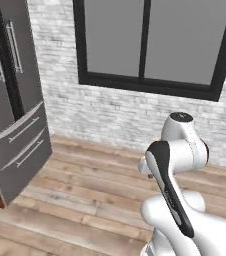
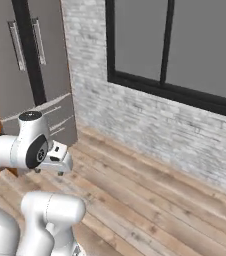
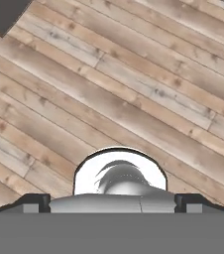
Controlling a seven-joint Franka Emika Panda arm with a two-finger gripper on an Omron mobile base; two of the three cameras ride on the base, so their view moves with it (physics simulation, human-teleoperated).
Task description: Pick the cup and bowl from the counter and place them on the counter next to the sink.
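Wooden floorboards (image 1: 85, 195) ran beneath a whitewashed brick wall (image 1: 110, 110) with a dark-framed window (image 1: 150, 45), beside a grey refrigerator (image 1: 15, 115). The arm's (image 1: 177, 165) jaws stood open. Cup, bowl, bench and sink lay outside these views.

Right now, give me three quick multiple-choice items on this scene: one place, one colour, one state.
1. Where is the fridge in the left base view?
A. left
B. right
C. behind the window

2. What colour is the window frame?
A. white
B. black
C. red

3. What lies under the pincer in the hand view?
A. a wooden floor
B. a sink
C. a stovetop

Key: 1 A, it stands at the left edge beside the brick wall. 2 B, the frame is dark against grey panes. 3 A, planks run across the view.
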